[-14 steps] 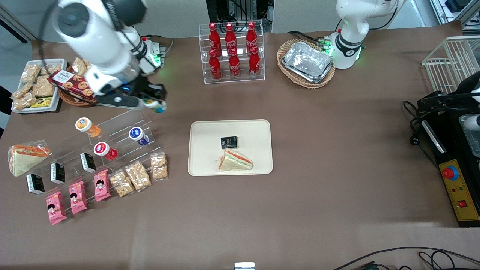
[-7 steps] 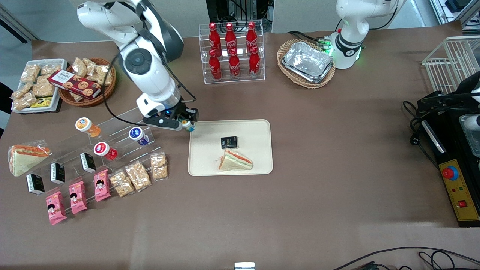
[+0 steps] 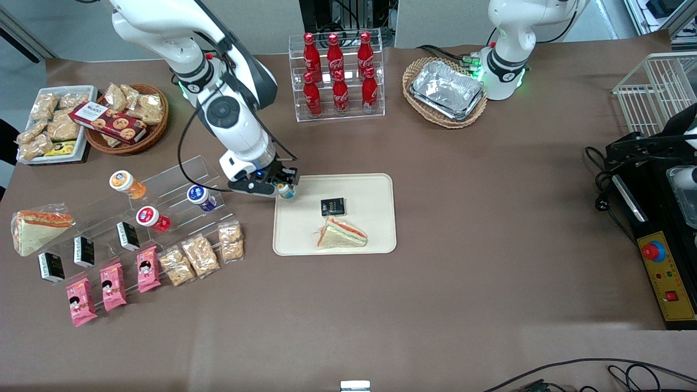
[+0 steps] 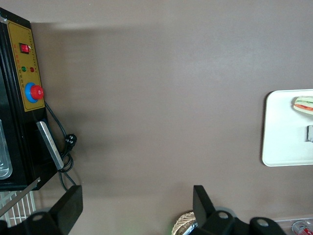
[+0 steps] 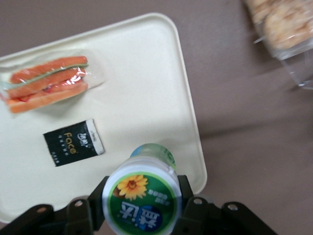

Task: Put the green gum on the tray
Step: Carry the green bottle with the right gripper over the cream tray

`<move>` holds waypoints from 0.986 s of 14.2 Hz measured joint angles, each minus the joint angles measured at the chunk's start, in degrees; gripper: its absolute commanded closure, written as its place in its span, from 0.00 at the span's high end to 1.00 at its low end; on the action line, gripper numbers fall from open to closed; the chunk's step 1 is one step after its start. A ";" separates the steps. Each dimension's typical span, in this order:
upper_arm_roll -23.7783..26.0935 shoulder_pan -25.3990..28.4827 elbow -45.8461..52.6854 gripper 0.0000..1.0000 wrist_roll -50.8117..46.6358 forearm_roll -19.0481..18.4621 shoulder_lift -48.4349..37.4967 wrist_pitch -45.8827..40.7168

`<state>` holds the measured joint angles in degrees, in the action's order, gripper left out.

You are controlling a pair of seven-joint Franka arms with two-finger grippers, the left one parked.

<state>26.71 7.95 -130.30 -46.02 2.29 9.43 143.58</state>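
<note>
— Snacks first, nearest to the front camera: we see three pink packets (image 3: 111, 286) and some clear bags of puffed rice (image 3: 200, 255) toward the working arm's end of the table. What do we see a little farther?

— We see the tray (image 3: 375, 239), cream-beige, flat on the brown table (image 3: 490, 218). On it lies a wrapped sandwich (image 3: 342, 234), and just farther from the camera a small black packet (image 3: 332, 207). The two are near but apart.

— And the green gum?

— The green gum (image 3: 285, 190) is between the fingers of the gripper (image 3: 284, 187), at the tray's corner that is farthest from the camera and toward the working arm's end. In the right wrist view we see the jar (image 5: 143, 196) from the lid: white rim, green label with a yellow flower, the fingers pressing its two sides. So the gripper (image 5: 142, 198) is closed around the jar and carries it.

— Does the jar touch the tray?

— We cannot tell. It is over the tray's edge (image 5: 193, 147), near the black packet (image 5: 73, 142).

— Beside it, toward the working arm's end?

— A clear stepped stand (image 3: 179, 190) with a blue jar (image 3: 201, 197), a red jar (image 3: 152, 219) and an orange jar (image 3: 127, 184).

— And farthest?

— A rack of red bottles (image 3: 337, 76).
</note>
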 measured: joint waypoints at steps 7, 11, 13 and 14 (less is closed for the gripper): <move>-0.04 0.67 -0.11 0.28 -4.34 -7.75 9.39 7.30; -0.04 0.70 -0.01 1.00 -10.53 -14.52 10.75 8.52; -0.12 0.69 0.02 1.00 -11.44 -14.69 10.89 8.56; -0.21 0.65 0.04 1.00 -11.57 -14.70 10.95 8.57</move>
<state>26.50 8.60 -130.25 -57.60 -12.41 20.37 152.16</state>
